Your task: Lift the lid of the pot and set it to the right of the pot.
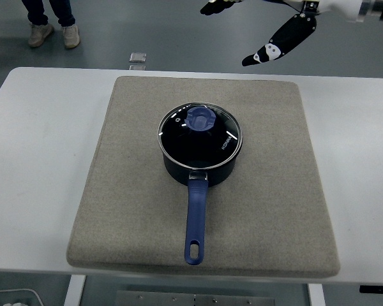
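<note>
While the right hand [268,29] enters at the upper right with fingers [263,55] spread and holding nothing — well apart from the pot — nothing stands between them. One grey mat [204,178] covers the white table [32,166]; a person's shoes [51,35] show at top left. One dark pot [201,153] sits mid-mat, its glass lid [199,134] on, blue knob [199,118] uppermost. One blue handle [195,220] — the long axis — points toward the near edge.

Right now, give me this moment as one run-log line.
stage: approach | right hand: open, above mat's far edge, holds nothing | lid: on pot | mat: bare right of pot | left hand: unseen
</note>
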You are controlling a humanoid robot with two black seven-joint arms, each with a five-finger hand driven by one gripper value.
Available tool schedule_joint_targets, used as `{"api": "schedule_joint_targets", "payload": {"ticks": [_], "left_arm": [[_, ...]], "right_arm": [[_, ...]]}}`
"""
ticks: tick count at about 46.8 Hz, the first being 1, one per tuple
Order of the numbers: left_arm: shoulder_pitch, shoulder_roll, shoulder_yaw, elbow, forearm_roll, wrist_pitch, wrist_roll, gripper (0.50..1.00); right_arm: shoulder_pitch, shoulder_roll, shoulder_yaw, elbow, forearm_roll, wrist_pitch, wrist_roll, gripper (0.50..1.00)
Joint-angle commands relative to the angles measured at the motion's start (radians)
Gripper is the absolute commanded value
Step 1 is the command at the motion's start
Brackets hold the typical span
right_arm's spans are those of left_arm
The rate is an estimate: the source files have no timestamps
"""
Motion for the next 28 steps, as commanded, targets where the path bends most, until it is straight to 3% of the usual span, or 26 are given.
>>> {"api": "schedule_joint_targets", "payload": {"ticks": [1,16,28], "left_arm": [[0.000,0.000,0.000,0.000,0.000,0.000,0.001,1.000],[0.000,0.000,0.000,0.000,0.000,0.000,0.001,1.000],[0.000,0.000,0.000,0.000,0.000,0.000,0.001,1.000]], "right_arm": [[0.000,0.002,0.000,0.020,-0.060,-0.039,0.005,0.870],[-0.011,0.015,-0.015,0.075,-0.193,-0.142,0.028,0.870],[-0.047,0.047,-0.018,0.083,-0.261,-0.171,0.029,0.870]]}}
